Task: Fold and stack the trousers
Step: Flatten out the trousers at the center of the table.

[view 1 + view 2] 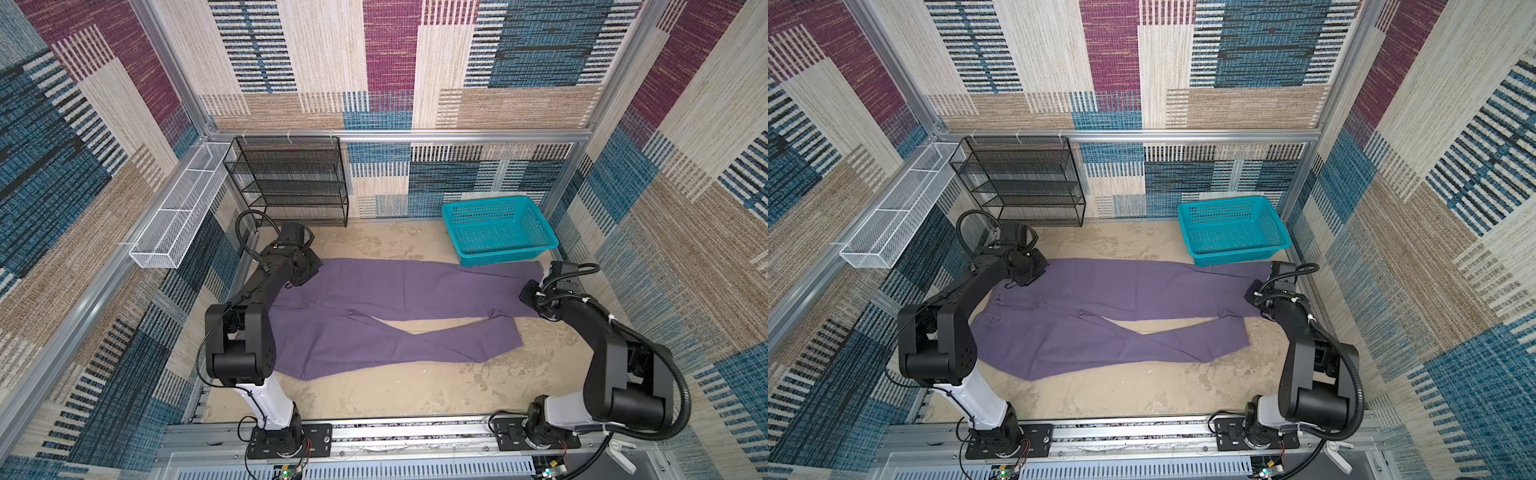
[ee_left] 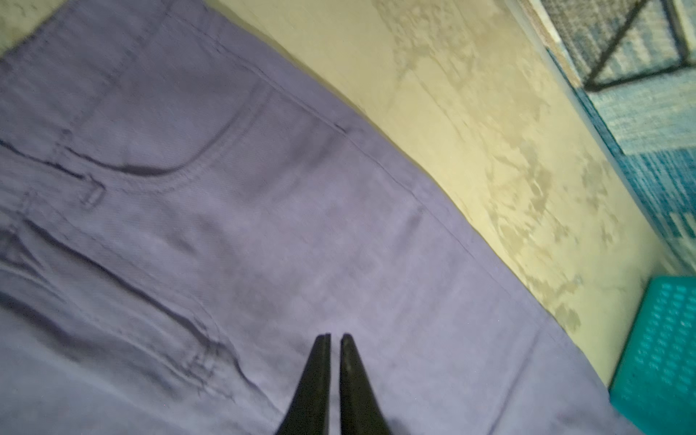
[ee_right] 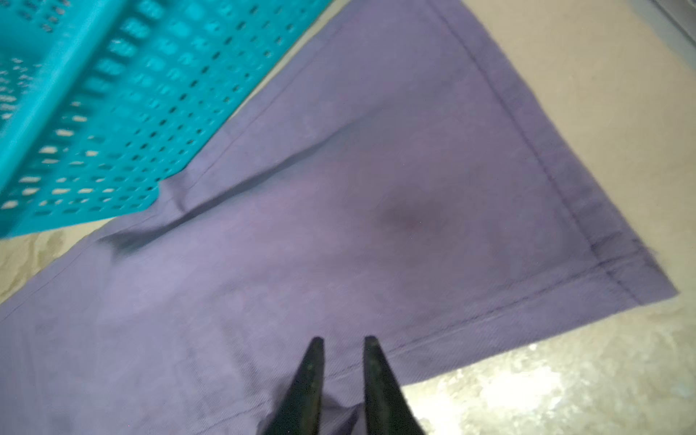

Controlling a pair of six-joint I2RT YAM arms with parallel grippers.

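The trousers [image 1: 374, 291] [image 1: 1100, 291] lie flat on the tan table, waist at the left and both legs running right in a narrow V. My left gripper [image 1: 305, 272] [image 1: 1027, 270] hovers over the far corner of the waist. In the left wrist view the left gripper [image 2: 335, 337] is shut just above the purple cloth [image 2: 263, 226], beside a pocket seam, with nothing seen pinched. My right gripper [image 1: 528, 297] [image 1: 1252, 293] is at the far leg's hem. The right wrist view shows it [image 3: 343, 339] open over that leg [image 3: 376, 188], a small fold of cloth rising between its fingers.
A teal plastic basket [image 1: 507, 255] [image 1: 1237, 253] [image 3: 113, 113] stands at the back right, touching the far leg's edge. A black mesh rack [image 1: 291, 183] stands at the back left, and a white wire tray [image 1: 174, 220] hangs on the left wall. Bare table [image 1: 395, 395] lies in front of the trousers.
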